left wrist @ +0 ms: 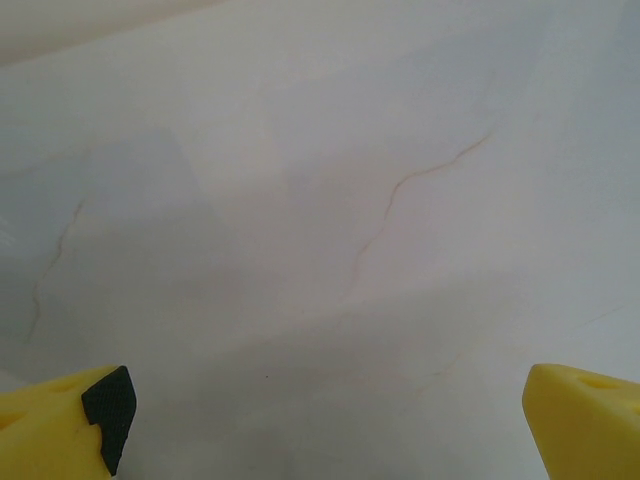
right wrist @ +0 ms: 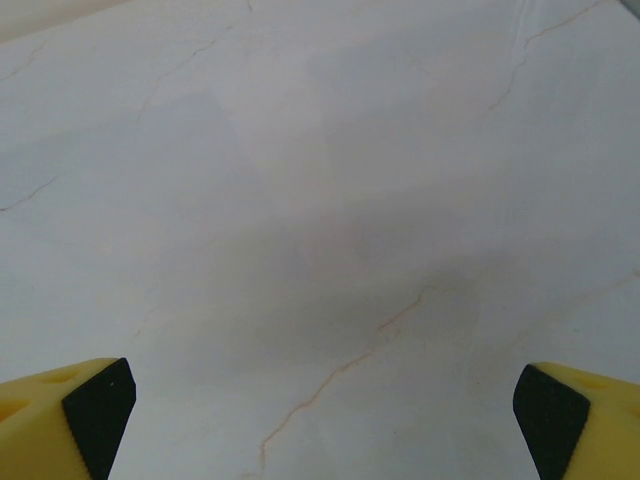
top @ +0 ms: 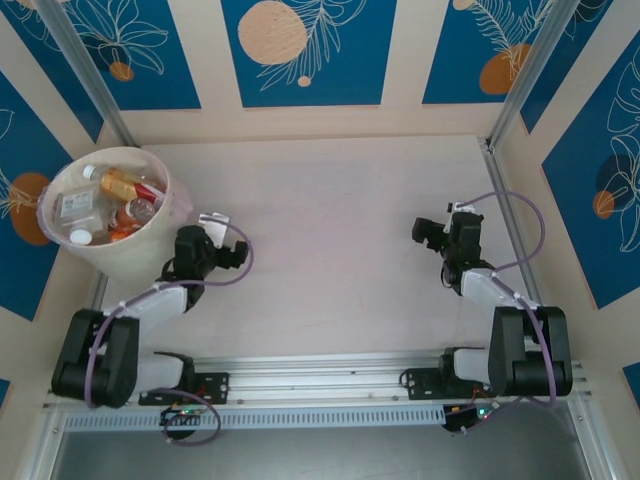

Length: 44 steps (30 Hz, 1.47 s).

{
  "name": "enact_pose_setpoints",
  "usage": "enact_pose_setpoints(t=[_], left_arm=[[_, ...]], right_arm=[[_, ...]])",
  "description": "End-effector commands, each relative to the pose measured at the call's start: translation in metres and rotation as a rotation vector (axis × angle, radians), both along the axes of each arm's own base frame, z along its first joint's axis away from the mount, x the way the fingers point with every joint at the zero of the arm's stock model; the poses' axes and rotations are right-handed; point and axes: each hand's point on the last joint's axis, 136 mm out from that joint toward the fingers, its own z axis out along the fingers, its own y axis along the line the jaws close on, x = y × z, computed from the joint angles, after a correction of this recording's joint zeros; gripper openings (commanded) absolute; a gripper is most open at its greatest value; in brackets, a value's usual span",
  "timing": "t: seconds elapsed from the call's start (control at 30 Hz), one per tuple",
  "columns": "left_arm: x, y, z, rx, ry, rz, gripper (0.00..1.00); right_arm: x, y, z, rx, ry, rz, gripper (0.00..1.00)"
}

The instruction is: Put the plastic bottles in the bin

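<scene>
Plastic bottles (top: pixel 118 195) lie in the bin (top: pixel 125 258) overhead; wrist cameras face veined tabletop (left wrist: pixel 320 200).

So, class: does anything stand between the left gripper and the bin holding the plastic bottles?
Nothing visible does. The left gripper, open and holding nothing, sits close beside the bin with nothing between them. The plastic bottles already lie inside the bin.

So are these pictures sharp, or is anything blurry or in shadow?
Top external: evenly lit and fairly sharp, the bottles in the bin distinct. Left wrist: soft and pale, a faint shadow low on the table, yellow fingers slightly blurred at the corners. Right wrist: likewise, dim shadow mid-frame.
</scene>
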Motion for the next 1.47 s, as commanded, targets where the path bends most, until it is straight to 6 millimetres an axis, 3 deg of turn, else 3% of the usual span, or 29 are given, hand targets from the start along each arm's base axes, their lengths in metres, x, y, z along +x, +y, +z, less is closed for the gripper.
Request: enact_pose_setpoints(t=[0.0, 0.17, 0.3, 0.4, 0.5, 0.67, 0.73, 0.8, 0.87, 1.43], left_arm=[[0.019, 0.012, 0.012, 0.015, -0.101, 0.023, 1.00], [0.029, 0.015, 0.007, -0.042, -0.114, 0.025, 1.00], [0.020, 0.027, -0.002, -0.065, -0.231, 0.081, 1.00], [0.032, 0.065, -0.009, -0.034, -0.138, 0.324, 1.00], [0.028, 0.071, -0.005, -0.025, -0.162, 0.373, 1.00], [0.028, 0.071, -0.005, -0.026, -0.166, 0.372, 1.00], [0.028, 0.071, -0.004, -0.027, -0.167, 0.369, 1.00], [0.028, 0.070, -0.005, -0.029, -0.165, 0.362, 1.00], [0.028, 0.069, -0.005, -0.030, -0.165, 0.360, 1.00], [0.028, 0.069, -0.005, -0.029, -0.164, 0.359, 1.00]], right_arm=[[0.013, 0.006, 0.011, 0.005, -0.077, 0.051, 0.99], [0.018, 0.017, 0.008, 0.030, -0.106, 0.112, 0.99], [0.018, 0.024, 0.007, 0.028, -0.138, 0.158, 0.99], [0.018, 0.026, 0.013, -0.012, -0.193, 0.177, 0.99], [0.013, 0.024, 0.016, -0.065, -0.270, 0.161, 0.99], [0.004, 0.039, 0.009, -0.119, -0.355, 0.214, 0.99], [0.012, 0.045, 0.000, -0.128, -0.325, 0.243, 0.99], [0.033, 0.034, -0.011, -0.106, -0.186, 0.172, 1.00], [0.028, 0.031, -0.009, -0.043, -0.219, 0.208, 0.99], [0.030, 0.041, -0.011, -0.064, -0.199, 0.254, 0.99]])
